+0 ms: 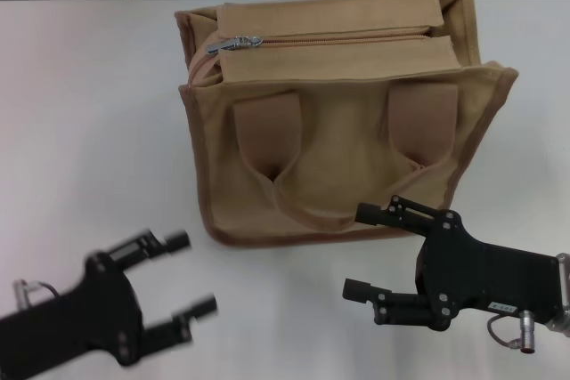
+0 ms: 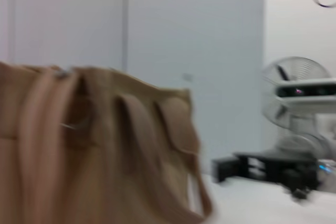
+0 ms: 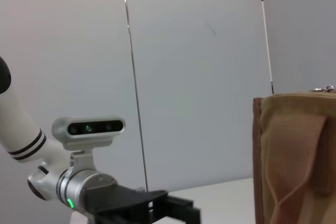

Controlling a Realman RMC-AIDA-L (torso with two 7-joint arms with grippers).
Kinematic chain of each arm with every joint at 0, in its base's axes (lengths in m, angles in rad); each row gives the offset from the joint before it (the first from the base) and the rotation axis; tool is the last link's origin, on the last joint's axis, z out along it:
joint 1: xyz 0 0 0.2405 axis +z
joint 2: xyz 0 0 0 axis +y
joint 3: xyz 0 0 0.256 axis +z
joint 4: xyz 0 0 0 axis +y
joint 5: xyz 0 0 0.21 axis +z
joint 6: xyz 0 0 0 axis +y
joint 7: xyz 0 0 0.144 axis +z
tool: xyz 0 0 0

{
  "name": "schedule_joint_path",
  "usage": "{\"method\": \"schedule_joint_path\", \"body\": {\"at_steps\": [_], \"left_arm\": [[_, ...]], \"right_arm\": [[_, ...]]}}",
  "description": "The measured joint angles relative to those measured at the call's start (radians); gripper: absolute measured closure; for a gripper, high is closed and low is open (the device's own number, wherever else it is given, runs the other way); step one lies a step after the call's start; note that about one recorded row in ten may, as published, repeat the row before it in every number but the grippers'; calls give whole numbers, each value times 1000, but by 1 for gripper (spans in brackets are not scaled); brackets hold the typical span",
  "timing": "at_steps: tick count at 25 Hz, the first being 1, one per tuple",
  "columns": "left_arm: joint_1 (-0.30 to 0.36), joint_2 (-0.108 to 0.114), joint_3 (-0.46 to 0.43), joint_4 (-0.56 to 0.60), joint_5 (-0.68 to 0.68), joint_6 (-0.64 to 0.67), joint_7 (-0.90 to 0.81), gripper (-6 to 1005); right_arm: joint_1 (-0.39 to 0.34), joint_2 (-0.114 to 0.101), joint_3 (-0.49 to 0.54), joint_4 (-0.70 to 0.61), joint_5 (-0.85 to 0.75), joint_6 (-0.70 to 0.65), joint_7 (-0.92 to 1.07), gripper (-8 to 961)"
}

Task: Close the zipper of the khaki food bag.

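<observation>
the boxy khaki canvas food bag (image 1: 343, 135) stood on the white counter (image 1: 89, 113), its tan zipper (image 1: 338, 40) seemingly shut, silver slider (image 1: 233, 44) leftmost; left hand (image 1: 183, 275) and right hand (image 1: 365, 251) hovered nearby, open and empty.

You see a plain white matte tabletop (image 1: 80, 113) spanning the whole work area in the head view. Behind it stands a pale grey panelled wall (image 3: 199, 66), divided by thin dark vertical seams (image 3: 134, 77), which both wrist views show rising above the table's far edge.
</observation>
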Motion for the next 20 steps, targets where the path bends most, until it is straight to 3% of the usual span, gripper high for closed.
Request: {"method": "schedule_joint_path", "body": {"at_steps": [6,7,9,14,20], "left_arm": [[0,-4,-236,-54,-2,-4,1,232],[0,-4,-236,-54,-2,-4,1,232],[-1,-5,-411,-95,-4,-55,2,232],[-28,-4,-578,-167,-4,-109,0,233],[-108,-5,-612,-212,8,-158,-6,233]], "right_arm": [[2,6,-2,2,0,12,-6,115],[2,7,-2,3,0,14,-7,115],[2,9,-2,6,0,16,-9,115],[4,12,-2,9,0,22,-10,115],[7,14,-2,10,0,23,-10,115]]}}
